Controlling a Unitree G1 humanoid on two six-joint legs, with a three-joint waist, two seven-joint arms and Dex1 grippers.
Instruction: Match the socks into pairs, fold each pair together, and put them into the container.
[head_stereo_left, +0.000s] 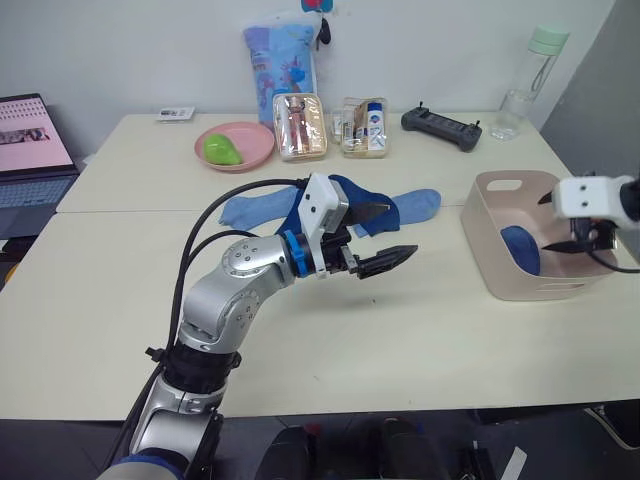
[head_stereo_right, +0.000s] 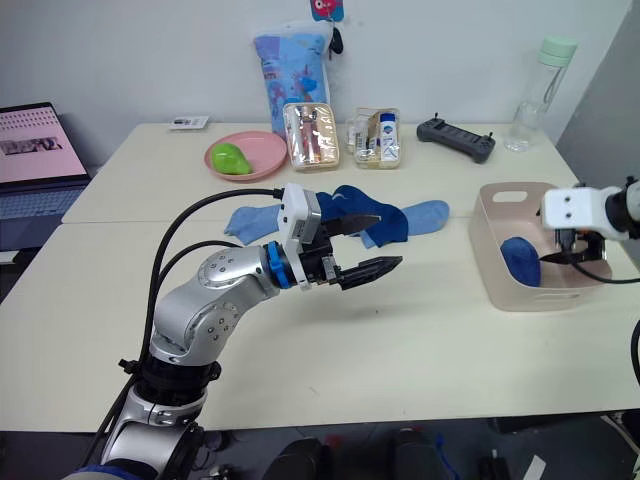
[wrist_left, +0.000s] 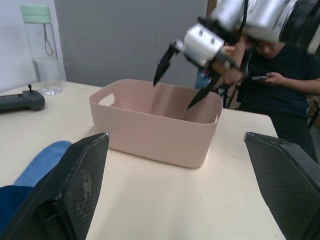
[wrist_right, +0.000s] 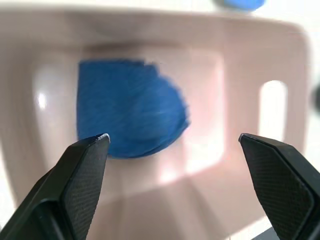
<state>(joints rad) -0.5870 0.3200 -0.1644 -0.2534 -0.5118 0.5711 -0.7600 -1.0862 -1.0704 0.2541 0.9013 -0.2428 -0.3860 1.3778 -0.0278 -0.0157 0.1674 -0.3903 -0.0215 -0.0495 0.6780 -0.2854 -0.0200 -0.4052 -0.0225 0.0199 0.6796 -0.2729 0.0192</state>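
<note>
While folded dark blue pair (wrist_right: 130, 112) lies inside pink container (head_stereo_left: 500, 262), we see right gripper (head_stereo_left: 580, 236) spread empty above it. Left gripper (head_stereo_left: 385, 238) spread, empty, near remaining socks (head_stereo_left: 405, 208) on table (head_stereo_left: 400, 330). We judge next: grasp, fold those.

surface (head_stereo_left: 420, 330): cream, two tops sitting pushed together | wall (head_stereo_left: 130, 50): plain white, standing behind | laptop (head_stereo_left: 30, 150): glowing pink at the left edge | person (wrist_left: 285, 75): sitting, dark shirt
</note>
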